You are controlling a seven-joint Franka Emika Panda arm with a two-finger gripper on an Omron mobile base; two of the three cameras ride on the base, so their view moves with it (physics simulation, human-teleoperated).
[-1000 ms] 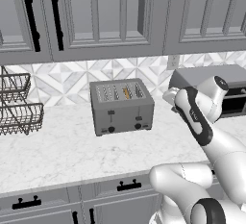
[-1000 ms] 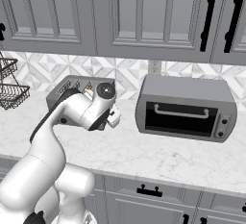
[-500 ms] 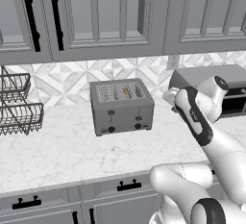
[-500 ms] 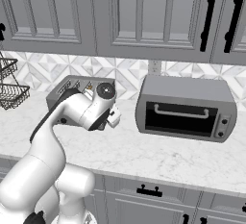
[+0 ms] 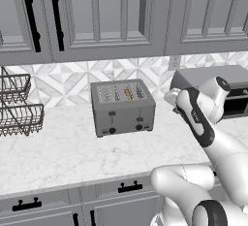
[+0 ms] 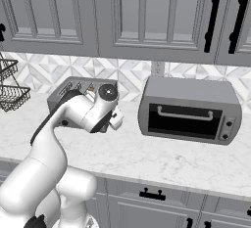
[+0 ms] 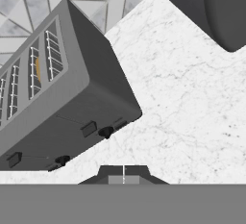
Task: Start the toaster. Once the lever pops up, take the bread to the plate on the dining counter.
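Nothing has moved since the earlier frames: the pressed-together gripper (image 7: 124, 170) hovers right of the boxy matte-grey toaster (image 5: 123, 107), whose dark front levers (image 7: 88, 129) face the robot.

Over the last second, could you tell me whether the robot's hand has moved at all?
No. The hand stays beside the boxy matte-grey toaster, right of it in the left base view.
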